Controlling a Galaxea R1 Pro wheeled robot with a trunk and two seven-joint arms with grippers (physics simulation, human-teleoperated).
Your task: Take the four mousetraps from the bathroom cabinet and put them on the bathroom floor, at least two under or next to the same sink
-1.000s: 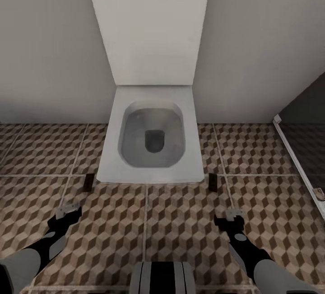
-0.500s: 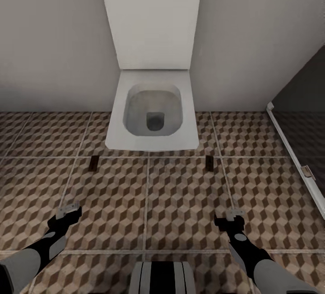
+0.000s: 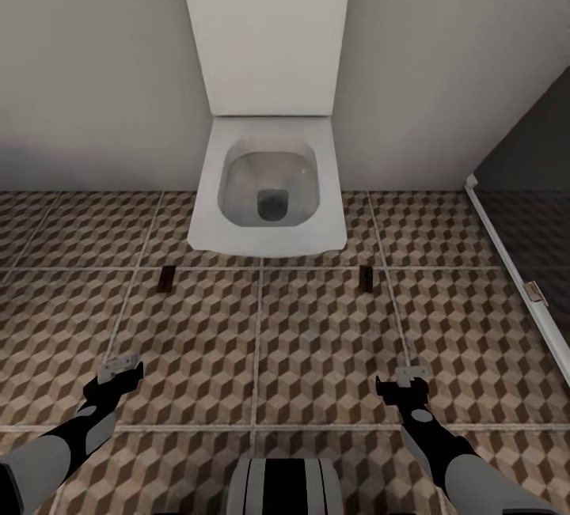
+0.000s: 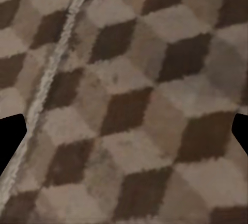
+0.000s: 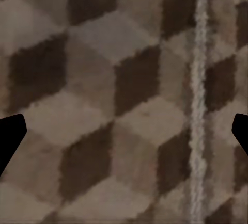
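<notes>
Head view: facing toilet, left gripper and right gripper spread, carrying nothing; backing away, scanning for cabinet.

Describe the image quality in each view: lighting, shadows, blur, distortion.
Head view: flat, even light, a soft shadow beneath the toilet, wide-angle lean in the walls and shower frame, sharp bathroom floor. Left wrist view: tile pattern close and blurred, left gripper fingertips plain black at the edges. Right wrist view: equally soft, grout line smeared.
</notes>
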